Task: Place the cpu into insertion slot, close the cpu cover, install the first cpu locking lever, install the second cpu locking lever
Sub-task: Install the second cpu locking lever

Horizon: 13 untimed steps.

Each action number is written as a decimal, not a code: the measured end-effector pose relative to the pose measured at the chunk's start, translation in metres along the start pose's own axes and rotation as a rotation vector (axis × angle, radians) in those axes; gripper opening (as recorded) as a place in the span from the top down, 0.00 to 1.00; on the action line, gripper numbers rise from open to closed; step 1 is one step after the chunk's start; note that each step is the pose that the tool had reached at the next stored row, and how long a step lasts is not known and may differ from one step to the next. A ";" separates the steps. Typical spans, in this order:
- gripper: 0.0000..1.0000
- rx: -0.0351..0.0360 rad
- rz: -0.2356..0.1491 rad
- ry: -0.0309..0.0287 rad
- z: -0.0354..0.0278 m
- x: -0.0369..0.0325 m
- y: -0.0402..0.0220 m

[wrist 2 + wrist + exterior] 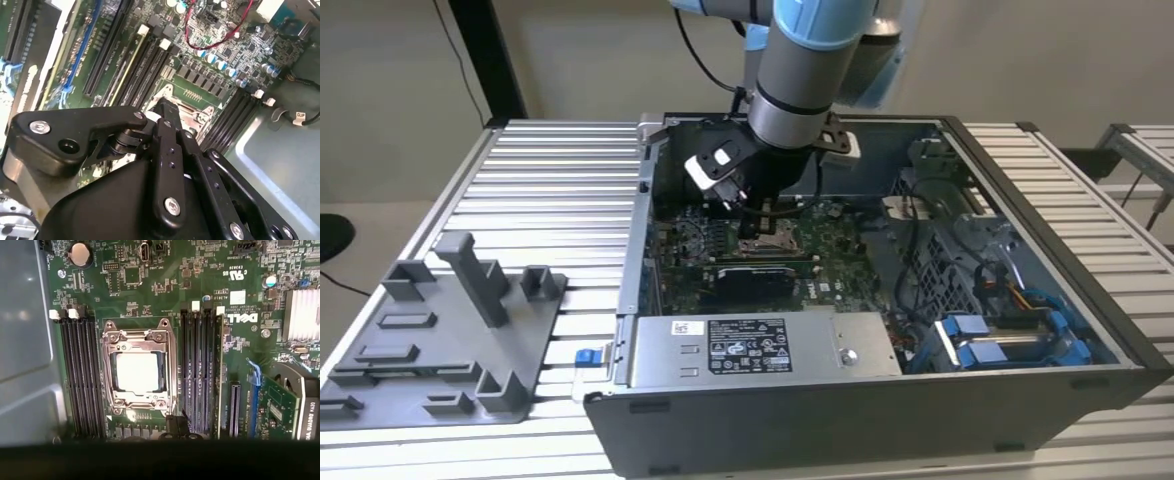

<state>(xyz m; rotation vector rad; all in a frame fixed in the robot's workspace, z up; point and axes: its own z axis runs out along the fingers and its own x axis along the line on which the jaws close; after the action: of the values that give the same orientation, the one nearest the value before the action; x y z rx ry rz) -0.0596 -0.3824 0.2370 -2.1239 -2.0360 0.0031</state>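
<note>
The jaws are closed, and they haven't got hold of anything; in the second wrist view the gripper [161, 107] is a stack of black linkage with its tip down right at the edge of the insertion slot [192, 107]. In the exterior view the gripper [754, 228] sits low inside the open computer case [1067, 380], directly over the socket on the green motherboard [834, 240]. The first wrist view gives me the best look: the cpu [138, 372] lies flat in the insertion slot [139, 371], silvery top up, and the cpu cover [111, 371] is folded down flat around it, with the chip showing through its window. A bank of black memory slots [197, 372] runs along either side of the socket. The grey power-supply box [761, 346] sits at the near edge of the case from the socket, and a grey fixture tray [447, 340] rests on the slatted table [547, 200] outside the case, at the exterior view's left.
</note>
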 end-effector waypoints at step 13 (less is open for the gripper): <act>1.00 -0.0004 0.005 0.0207 0.0150 0.0003 -0.0012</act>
<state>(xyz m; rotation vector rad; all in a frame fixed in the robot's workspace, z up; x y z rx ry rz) -0.0628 -0.3799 0.2225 -2.1208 -2.0188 -0.0183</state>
